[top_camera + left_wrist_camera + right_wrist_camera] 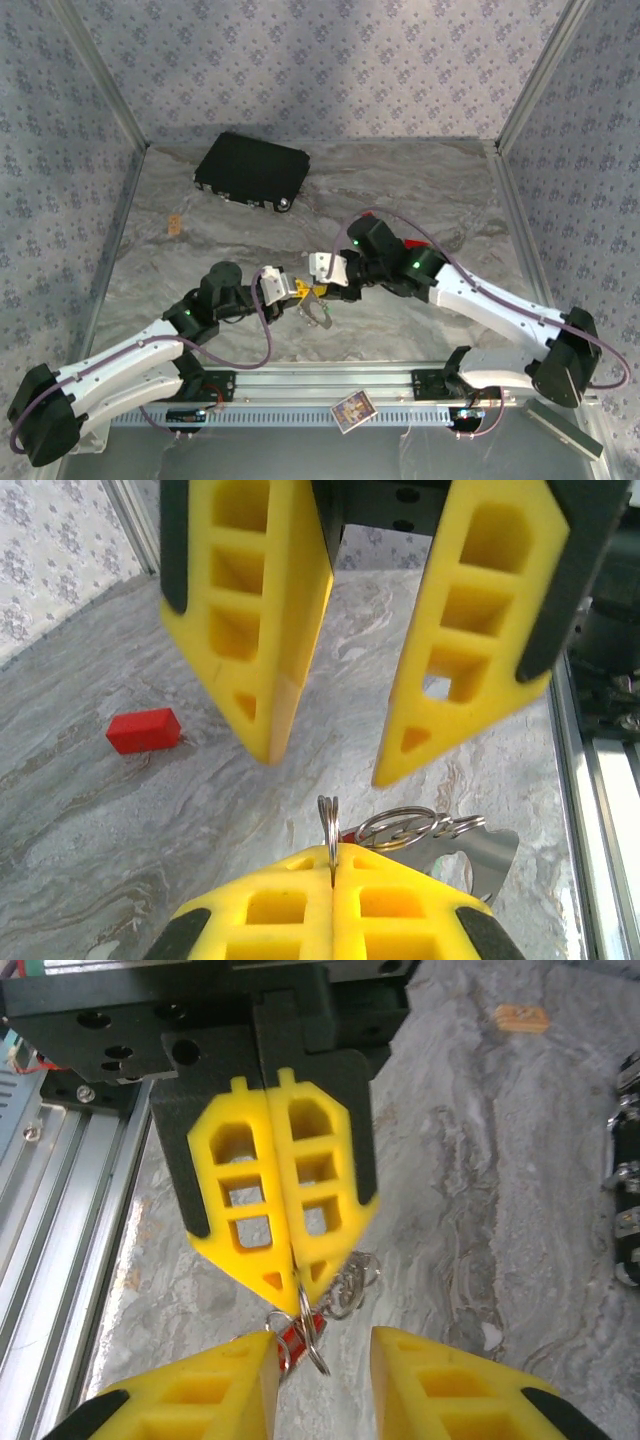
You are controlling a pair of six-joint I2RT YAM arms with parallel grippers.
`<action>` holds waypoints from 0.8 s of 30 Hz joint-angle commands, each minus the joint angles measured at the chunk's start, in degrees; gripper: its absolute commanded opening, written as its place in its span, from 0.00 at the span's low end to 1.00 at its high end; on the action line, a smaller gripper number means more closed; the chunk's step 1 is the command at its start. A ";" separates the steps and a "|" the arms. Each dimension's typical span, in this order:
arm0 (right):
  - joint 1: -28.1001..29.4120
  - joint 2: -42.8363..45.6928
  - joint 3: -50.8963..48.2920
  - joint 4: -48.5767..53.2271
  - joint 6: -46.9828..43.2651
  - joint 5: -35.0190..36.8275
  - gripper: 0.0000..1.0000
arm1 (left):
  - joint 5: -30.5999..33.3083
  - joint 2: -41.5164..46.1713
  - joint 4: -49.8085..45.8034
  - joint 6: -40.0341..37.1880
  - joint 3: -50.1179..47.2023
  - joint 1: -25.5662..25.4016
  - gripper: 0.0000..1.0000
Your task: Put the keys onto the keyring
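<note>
My left gripper (332, 860) (293, 1260) (300, 291) is shut on the keyring (330, 825), pinching one metal split ring of it edge-on between its yellow pads. Smaller linked rings (405, 827) and a flat silvery tag (487, 852) hang off it to the right. A red key (293, 1332) dangles from the ring just below the left fingertips, with a loose ring (318, 1345) around it. My right gripper (322, 1345) (328, 765) (320, 290) stands open facing the left one, and the red key hangs clear of its fingers. The green key is hidden.
A plain red block (145, 730) lies on the marbled table, right of the grippers. A black case (250, 170) sits at the back left, with a small tan piece (175, 224) near it. The aluminium rail (330, 385) runs along the near edge, a card (352, 409) on it.
</note>
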State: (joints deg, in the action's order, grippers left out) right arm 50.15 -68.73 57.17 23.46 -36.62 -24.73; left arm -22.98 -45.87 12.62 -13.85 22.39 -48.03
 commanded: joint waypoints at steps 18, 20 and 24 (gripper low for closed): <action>-2.91 2.25 -7.69 -11.96 7.46 -7.92 0.21 | -3.69 0.16 14.17 5.14 -3.41 -0.31 0.00; -2.89 1.91 -7.41 -12.21 7.45 -8.38 0.18 | -3.87 0.16 14.49 5.34 -3.45 -0.31 0.00; -2.83 1.43 -6.99 -12.41 7.49 -9.17 0.15 | -3.91 0.29 15.15 5.49 -3.58 -0.31 0.00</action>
State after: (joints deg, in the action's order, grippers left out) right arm 47.48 -66.70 49.65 11.99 -29.91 -32.25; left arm -24.86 -46.19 23.35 -9.30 18.87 -48.03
